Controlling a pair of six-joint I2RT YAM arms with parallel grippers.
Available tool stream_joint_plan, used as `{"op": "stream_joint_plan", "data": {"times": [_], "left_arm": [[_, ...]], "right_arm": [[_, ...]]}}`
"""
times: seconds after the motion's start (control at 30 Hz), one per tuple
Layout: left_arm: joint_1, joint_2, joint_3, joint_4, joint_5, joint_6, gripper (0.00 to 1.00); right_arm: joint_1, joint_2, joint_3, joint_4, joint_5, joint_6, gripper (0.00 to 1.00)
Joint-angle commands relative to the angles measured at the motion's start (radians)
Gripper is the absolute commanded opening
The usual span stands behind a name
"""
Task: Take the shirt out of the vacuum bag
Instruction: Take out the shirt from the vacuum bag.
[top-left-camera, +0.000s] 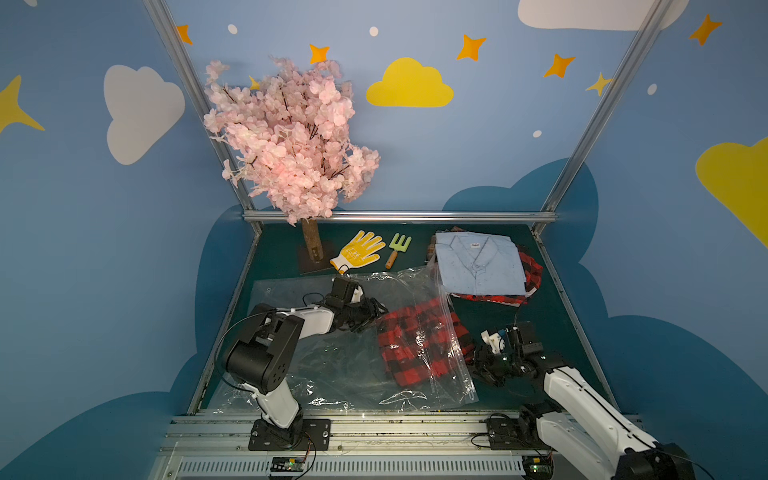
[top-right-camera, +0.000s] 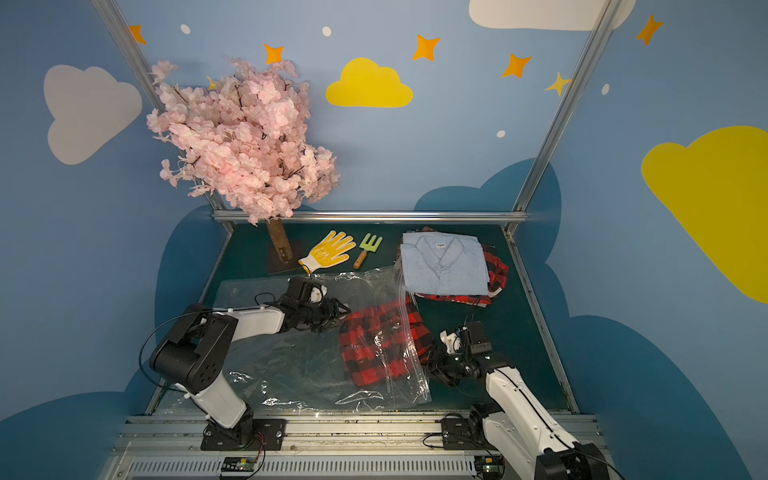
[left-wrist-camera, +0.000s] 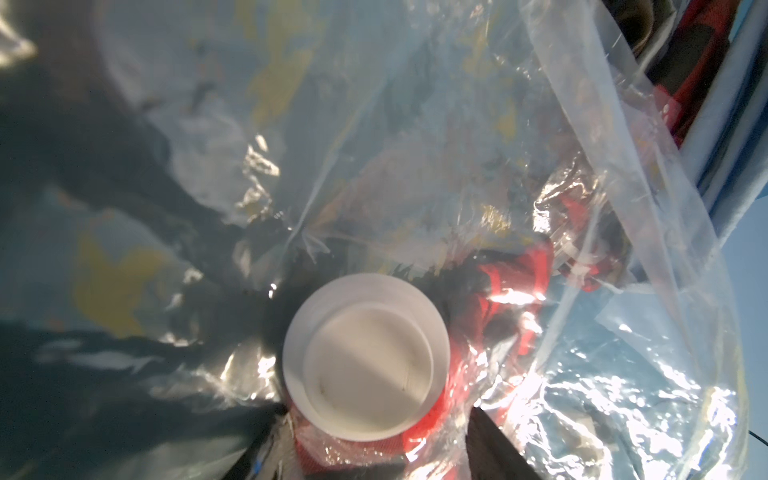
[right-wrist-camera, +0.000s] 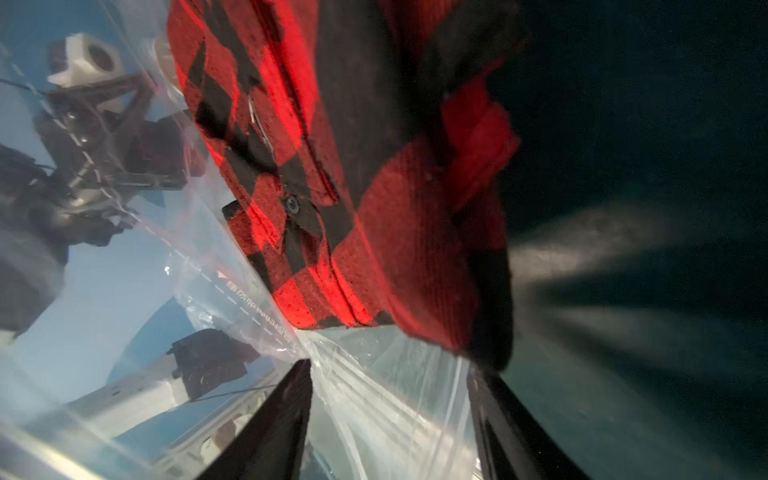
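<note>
Shirt (top-left-camera: 419, 345), red-and-black plaid, lies mid-worktop (top-left-camera: 561, 332), mostly inside the vacuum bag (top-left-camera: 332, 365) that spreads toward the front left corner, one end poking past the zip-seal strip (right-wrist-camera: 374, 415). Right gripper (top-left-camera: 482, 368) sits just beside that end, jaws apart, holding nothing; it should bite bare cloth only, not plastic, then draw toward the right edge. Farther back, left gripper (top-left-camera: 370, 313) straddles the valve disc (left-wrist-camera: 365, 357); whether it pinches is unclear, but pinning the bag there would help.
</note>
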Motion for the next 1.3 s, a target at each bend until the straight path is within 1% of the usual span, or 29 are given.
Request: {"op": "stream_joint_plan", "data": {"times": [0.0, 0.13, 0.27, 0.4, 0.5, 0.6, 0.77, 0.83, 0.93, 1.03, 1.07, 1.1, 1.27], "left_arm": [[-0.010, 0.129, -0.078, -0.208, -0.143, 0.014, 0.67], [-0.010, 0.136, -0.076, -0.205, -0.139, 0.014, 0.68], [-0.011, 0.141, -0.077, -0.204, -0.137, 0.015, 0.67], [-0.010, 0.143, -0.082, -0.200, -0.136, 0.017, 0.67], [-0.011, 0.146, -0.084, -0.199, -0.136, 0.019, 0.67], [-0.010, 0.146, -0.083, -0.201, -0.134, 0.021, 0.67], [-0.010, 0.146, -0.080, -0.207, -0.135, 0.023, 0.67], [-0.010, 0.150, -0.078, -0.207, -0.137, 0.026, 0.67], [-0.010, 0.159, -0.072, -0.205, -0.131, 0.025, 0.67], [-0.011, 0.159, -0.069, -0.207, -0.131, 0.027, 0.67], [-0.010, 0.159, -0.069, -0.208, -0.131, 0.027, 0.67], [-0.008, 0.159, -0.069, -0.208, -0.131, 0.027, 0.67], [-0.007, 0.165, -0.065, -0.207, -0.130, 0.025, 0.67]], "right_arm": [[0.015, 0.035, -0.020, 0.109, -0.020, 0.039, 0.62], [0.016, 0.103, -0.036, 0.161, 0.024, 0.026, 0.62], [0.016, 0.195, -0.039, 0.274, 0.047, 0.027, 0.62], [0.013, 0.311, 0.021, 0.325, 0.054, -0.009, 0.62], [-0.001, 0.425, 0.101, 0.300, 0.042, -0.085, 0.61], [-0.006, 0.523, 0.140, 0.358, 0.009, -0.092, 0.59], [-0.006, 0.573, 0.183, 0.397, -0.014, -0.093, 0.55], [-0.006, 0.581, 0.206, 0.381, -0.017, -0.106, 0.51], [-0.006, 0.584, 0.217, 0.370, -0.031, -0.123, 0.37], [-0.006, 0.573, 0.218, 0.360, -0.053, -0.130, 0.10], [-0.006, 0.559, 0.220, 0.345, -0.055, -0.136, 0.04], [-0.007, 0.542, 0.221, 0.332, -0.055, -0.139, 0.00], [-0.013, 0.401, 0.249, 0.174, -0.022, -0.177, 0.00]]}}
